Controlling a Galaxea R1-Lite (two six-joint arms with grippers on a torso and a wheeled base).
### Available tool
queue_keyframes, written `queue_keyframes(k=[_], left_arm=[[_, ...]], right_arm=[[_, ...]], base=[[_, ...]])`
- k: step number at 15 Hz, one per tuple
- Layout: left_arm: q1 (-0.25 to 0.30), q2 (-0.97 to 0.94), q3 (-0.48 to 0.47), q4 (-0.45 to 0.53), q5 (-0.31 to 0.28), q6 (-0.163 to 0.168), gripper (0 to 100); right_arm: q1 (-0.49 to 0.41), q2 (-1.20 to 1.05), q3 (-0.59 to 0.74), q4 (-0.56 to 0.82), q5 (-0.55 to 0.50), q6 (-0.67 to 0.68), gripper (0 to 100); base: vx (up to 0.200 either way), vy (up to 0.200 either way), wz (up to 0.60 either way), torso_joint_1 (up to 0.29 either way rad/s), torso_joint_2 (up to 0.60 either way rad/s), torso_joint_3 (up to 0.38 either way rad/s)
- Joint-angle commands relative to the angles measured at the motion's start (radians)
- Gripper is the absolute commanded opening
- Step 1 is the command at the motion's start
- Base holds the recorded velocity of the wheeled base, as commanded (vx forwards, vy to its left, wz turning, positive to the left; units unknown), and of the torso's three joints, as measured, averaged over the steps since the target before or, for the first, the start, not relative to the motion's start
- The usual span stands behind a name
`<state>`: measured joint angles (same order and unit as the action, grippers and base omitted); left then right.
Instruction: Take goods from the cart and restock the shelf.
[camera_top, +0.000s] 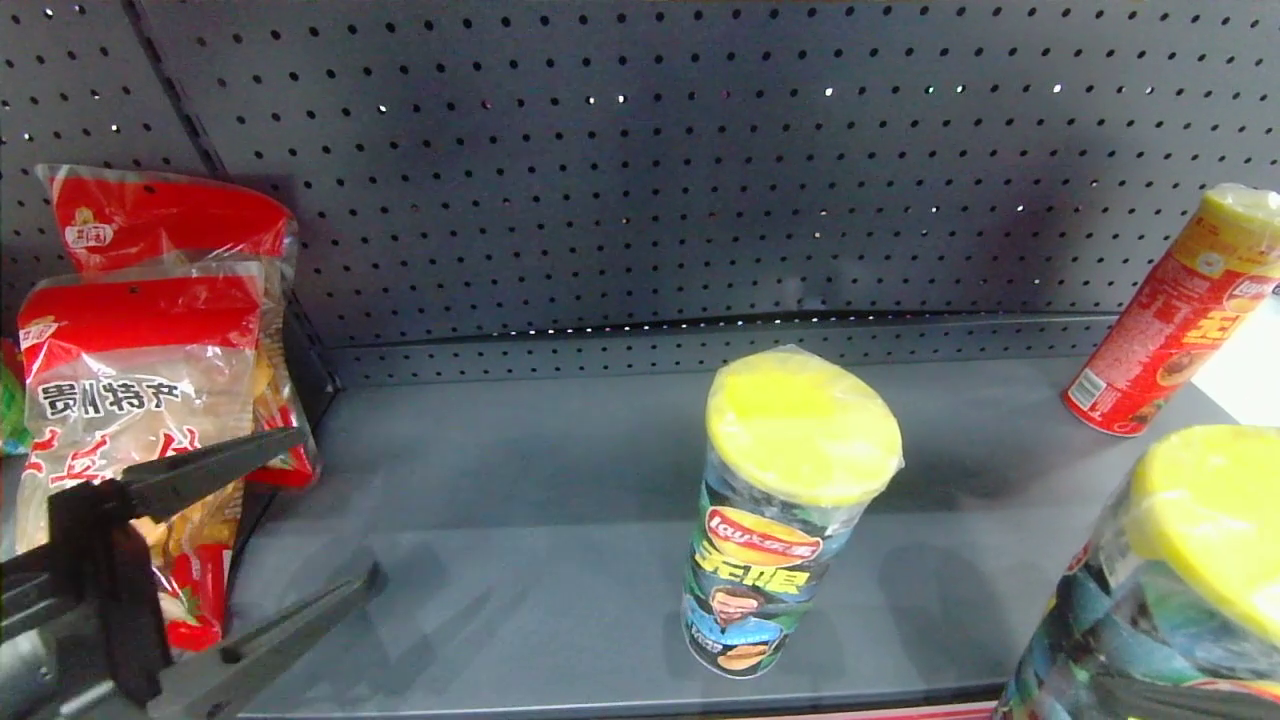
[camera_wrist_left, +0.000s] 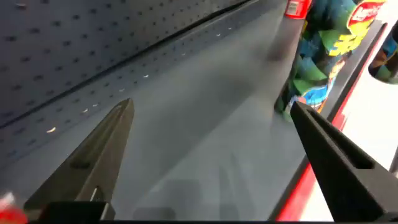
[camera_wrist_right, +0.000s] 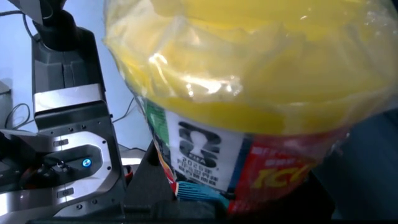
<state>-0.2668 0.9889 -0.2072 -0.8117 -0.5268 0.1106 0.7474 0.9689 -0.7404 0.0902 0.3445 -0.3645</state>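
Standing upright on the shelf is a green-labelled chip can, yellow lid; left fingers are hanging spread to its left, right fingers are pinching a similar can.

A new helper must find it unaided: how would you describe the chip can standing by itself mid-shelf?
On the grey shelf below the pegboard wall, look mid-width near the front. A yellow-lidded chip can stands there, green and blue, unlike the red can back right.
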Motion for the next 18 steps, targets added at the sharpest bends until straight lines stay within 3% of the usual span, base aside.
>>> queue_keyframes(k=[1, 3, 4, 5, 7, 8, 9, 10, 13, 14, 18], left_arm=[[0.023, -0.28, -0.017, 0.241, 0.014, 0.018, 100], [0.032, -0.386, -0.029, 0.398, 0.16, 0.017, 100], [0.077, -0.403, -0.029, 0.401, 0.206, 0.017, 100], [0.135, -0.432, -0.026, 0.405, 0.202, 0.015, 100], [0.192, -0.47, -0.02, 0.421, 0.212, 0.015, 100], [0.265, -0.512, -0.014, 0.467, 0.238, 0.018, 100], [0.288, -0.552, -0.004, 0.502, 0.24, 0.018, 100], [0.301, -0.69, 0.031, 0.64, 0.245, 0.018, 100], [0.302, -0.886, 0.074, 0.898, 0.288, 0.015, 100], [0.302, -0.934, 0.108, 0.95, 0.357, 0.009, 100], [0.305, -0.914, 0.115, 0.95, 0.482, 0.003, 100]], right_arm=[[0.0, -0.01, 0.0, 0.0, 0.001, -0.001, 0], [-0.003, -0.027, 0.003, 0.0, 0.001, 0.001, 0], [-0.005, -0.036, 0.009, 0.0, 0.002, 0.012, 0], [-0.003, -0.045, 0.015, 0.0, 0.002, 0.015, 0], [-0.003, -0.059, 0.024, 0.0, 0.002, 0.016, 0], [-0.005, -0.068, 0.027, 0.0, 0.002, 0.024, 0], [-0.005, -0.07, 0.03, 0.0, 0.002, 0.027, 0], [-0.01, -0.068, 0.032, 0.0, 0.002, 0.03, 0], [-0.022, -0.068, 0.03, 0.0, 0.002, 0.03, 0], [-0.023, -0.072, 0.03, 0.0, 0.002, 0.03, 0], [-0.028, -0.084, 0.036, 0.0, 0.002, 0.042, 0]], base=[[0.0, 0.0, 0.0, 0.0, 0.0, 0.0], [0.0, 0.0, 0.0, 0.0, 0.0, 0.0], [0.0, 0.0, 0.0, 0.0, 0.0, 0.0], [0.0, 0.0, 0.0, 0.0, 0.0, 0.0], [0.0, 0.0, 0.0, 0.0, 0.0, 0.0], [0.0, 0.0, 0.0, 0.0, 0.0, 0.0], [0.0, 0.0, 0.0, 0.0, 0.0, 0.0], [0.0, 0.0, 0.0, 0.0, 0.0, 0.0], [0.0, 0.0, 0.0, 0.0, 0.0, 0.0], [0.0, 0.0, 0.0, 0.0, 0.0, 0.0], [0.0, 0.0, 0.0, 0.0, 0.0, 0.0]])
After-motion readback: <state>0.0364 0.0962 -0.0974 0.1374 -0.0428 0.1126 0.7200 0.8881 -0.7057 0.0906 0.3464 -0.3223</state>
